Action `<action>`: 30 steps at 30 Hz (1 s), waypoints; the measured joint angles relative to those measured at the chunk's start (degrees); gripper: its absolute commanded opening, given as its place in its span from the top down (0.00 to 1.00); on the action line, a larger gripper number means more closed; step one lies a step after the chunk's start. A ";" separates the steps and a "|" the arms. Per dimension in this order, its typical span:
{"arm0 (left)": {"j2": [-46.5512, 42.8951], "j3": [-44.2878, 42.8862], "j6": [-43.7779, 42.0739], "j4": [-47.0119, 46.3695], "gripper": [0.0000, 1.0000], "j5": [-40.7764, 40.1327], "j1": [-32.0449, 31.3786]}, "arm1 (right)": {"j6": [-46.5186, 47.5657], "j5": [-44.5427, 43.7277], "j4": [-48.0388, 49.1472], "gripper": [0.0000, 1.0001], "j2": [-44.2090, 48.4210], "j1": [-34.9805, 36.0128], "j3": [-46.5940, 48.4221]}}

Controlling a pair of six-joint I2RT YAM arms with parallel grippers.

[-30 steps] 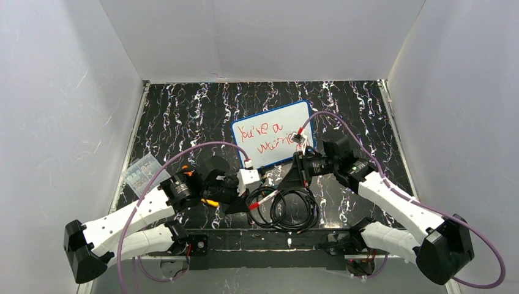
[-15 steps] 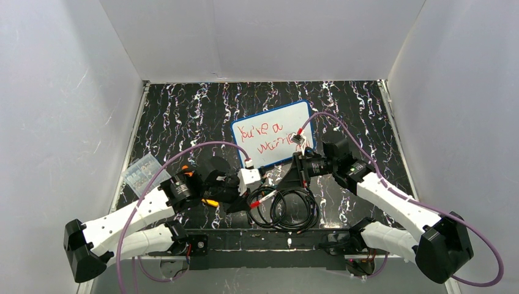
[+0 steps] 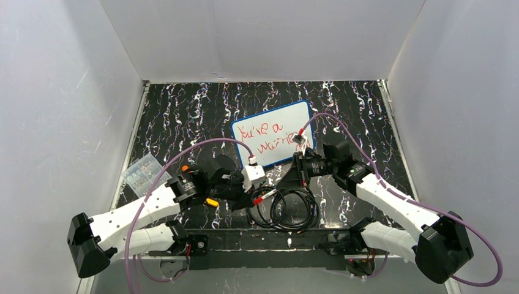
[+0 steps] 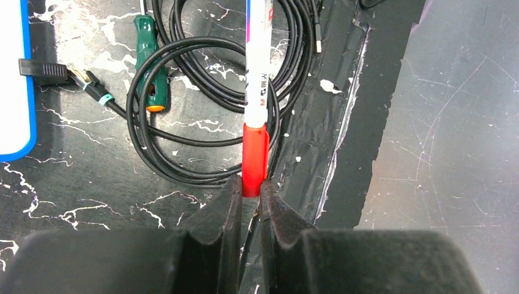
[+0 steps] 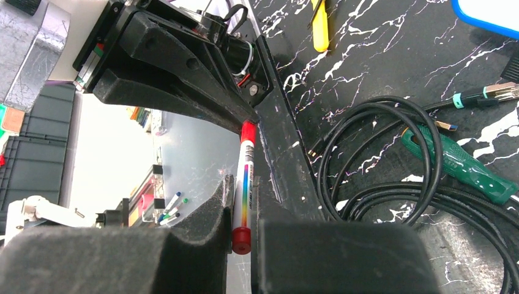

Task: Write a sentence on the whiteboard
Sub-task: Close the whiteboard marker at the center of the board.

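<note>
Near the front of the black marbled table, my left gripper clamps the red cap of the white marker, and my right gripper clamps its barrel. I should keep both aligned and push straight. The blue-framed whiteboard, bearing the red sentence, lies just behind.

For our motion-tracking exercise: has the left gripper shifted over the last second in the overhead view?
Yes. The left gripper has crept up and slightly right in that view, closer to the whiteboard, which has stayed put.

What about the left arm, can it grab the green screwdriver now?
Probably not yet: the left gripper is shut on the marker, and the screwdriver lies among black cable loops.
</note>
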State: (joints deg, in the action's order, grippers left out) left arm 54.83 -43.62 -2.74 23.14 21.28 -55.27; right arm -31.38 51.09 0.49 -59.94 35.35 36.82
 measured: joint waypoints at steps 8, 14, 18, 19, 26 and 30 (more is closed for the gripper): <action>1.09 -0.04 0.22 -0.44 1.00 -0.92 0.00 | 0.35 -1.09 0.48 0.99 -0.20 0.24 -0.31; 2.38 -0.07 0.26 0.11 1.00 -1.49 0.00 | 0.68 -2.71 1.38 0.99 -1.46 1.55 -0.68; 3.13 -0.07 0.39 1.20 1.00 -1.64 0.00 | 0.42 -3.52 3.10 0.99 -2.47 2.84 -1.27; 3.17 -0.07 0.39 1.44 1.00 -1.79 0.00 | 0.26 -3.67 3.58 0.99 -2.71 3.06 -1.40; 3.37 -0.09 0.35 3.02 0.88 -3.56 0.02 | -1.42 -6.19 7.48 0.99 -3.80 4.59 -2.43; 1.90 -0.28 0.61 2.47 0.45 -7.41 0.17 | -4.55 -11.34 12.07 0.99 -3.08 6.36 -5.01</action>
State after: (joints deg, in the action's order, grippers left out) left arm 56.73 -43.90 -2.13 25.61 13.87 -55.09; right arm -35.92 39.75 12.56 -63.02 41.71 31.81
